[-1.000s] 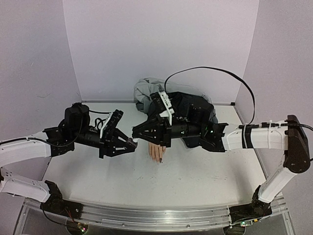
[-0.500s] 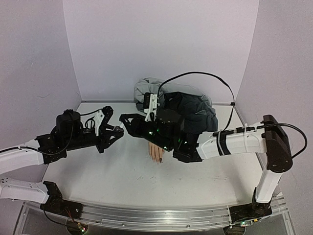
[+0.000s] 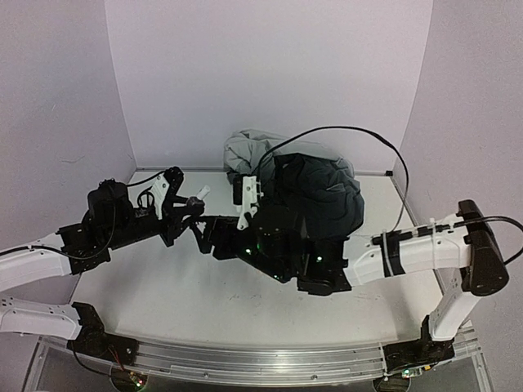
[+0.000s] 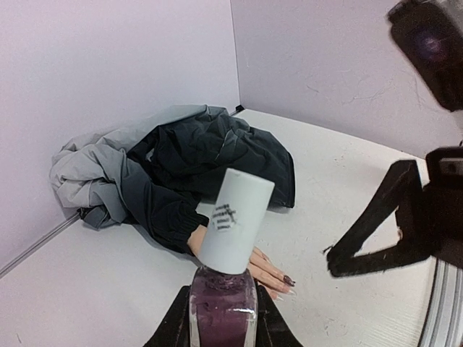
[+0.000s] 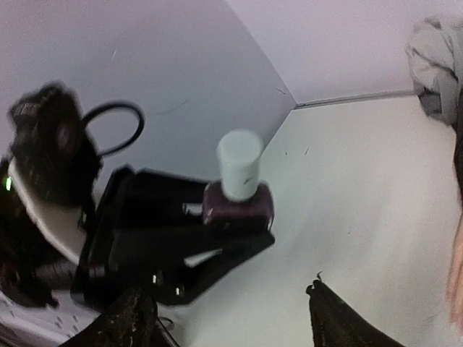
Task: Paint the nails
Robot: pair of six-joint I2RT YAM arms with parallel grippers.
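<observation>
Left wrist view shows the left claw [image 4: 223, 329] pinching the bottle [image 4: 223, 300] above the one dark nail [image 4: 288, 280] of the hand [image 4: 264, 269] on the surface [image 4: 347, 173], and the spread right claw [image 5: 231, 322], perhaps off-centre in its blurred view, may strike the cap [image 4: 235, 220] sideways and twist the bottle loose.

A robot lab booth: plain pale walls [image 3: 270, 73] enclose the white tabletop [image 3: 204, 294] on three sides. An aluminium rail [image 3: 261, 358] on its near edge carries the left arm [image 3: 33, 261] and right arm [image 3: 425, 249]. A black cable [image 3: 359, 131] loops above it.
</observation>
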